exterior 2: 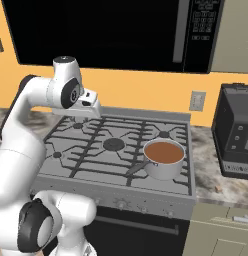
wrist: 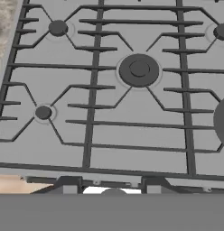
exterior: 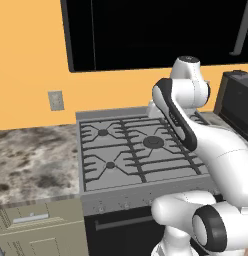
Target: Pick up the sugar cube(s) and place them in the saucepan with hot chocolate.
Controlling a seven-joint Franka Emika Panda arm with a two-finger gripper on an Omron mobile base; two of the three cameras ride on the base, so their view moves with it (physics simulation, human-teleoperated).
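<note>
Saucepan with hot chocolate (exterior 2: 164, 159) sits on the front right burner of the stove (exterior 2: 86, 172), its handle pointing toward the stove's middle, brown liquid filling it. The hand (exterior 2: 91, 106) hangs above the back left part of the grates, well apart from the pan; whether its fingers are apart or together I cannot tell. A dark toaster oven (exterior 2: 236, 132) stands on the tabletop (exterior 2: 208, 172) to the right.

Orange wall (exterior: 31, 60), black microwave (exterior 2: 111, 30) over grey stove (exterior: 121, 150), marble counter (exterior: 31, 160).
</note>
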